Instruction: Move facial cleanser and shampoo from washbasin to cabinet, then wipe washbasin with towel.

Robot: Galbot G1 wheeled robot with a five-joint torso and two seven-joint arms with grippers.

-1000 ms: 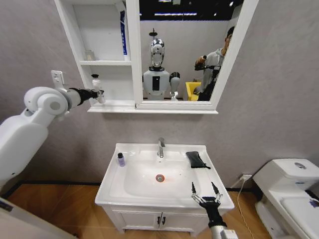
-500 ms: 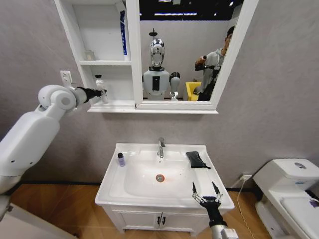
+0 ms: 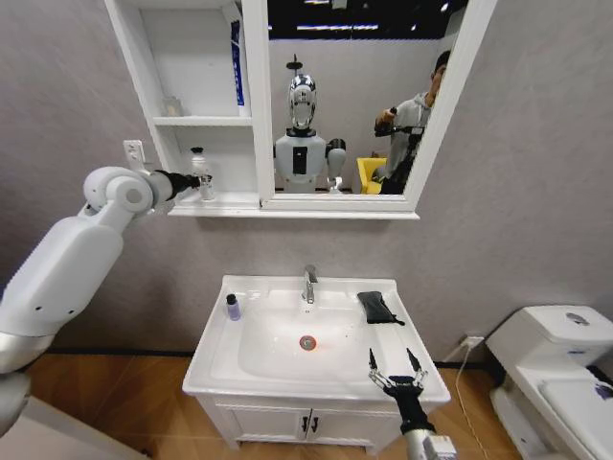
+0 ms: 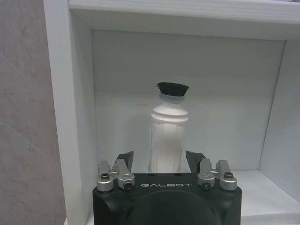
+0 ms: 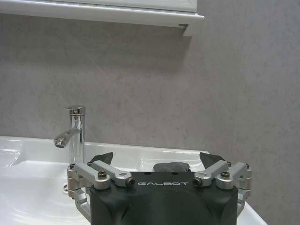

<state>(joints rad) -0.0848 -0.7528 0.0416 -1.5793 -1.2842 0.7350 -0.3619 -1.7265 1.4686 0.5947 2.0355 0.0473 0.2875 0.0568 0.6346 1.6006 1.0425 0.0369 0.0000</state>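
The facial cleanser, a slim white bottle with a black cap, stands upright in the cabinet's lower cubby. My left gripper is raised at that cubby. In the left wrist view the bottle sits between the fingers of the left gripper, which is open with a small gap on each side. The purple shampoo stands on the washbasin's left ledge. The dark towel lies on the right ledge. My right gripper hangs open over the basin's front right corner.
The chrome faucet rises behind the bowl, and the orange-ringed drain sits in its middle. A mirror adjoins the cabinet. A white toilet stands at the right. The vanity doors lie below the basin.
My left arm has swung right and carried the facial cleanser into the lower cubby, where it now stands lower on the shelf. The right gripper has hardly moved.
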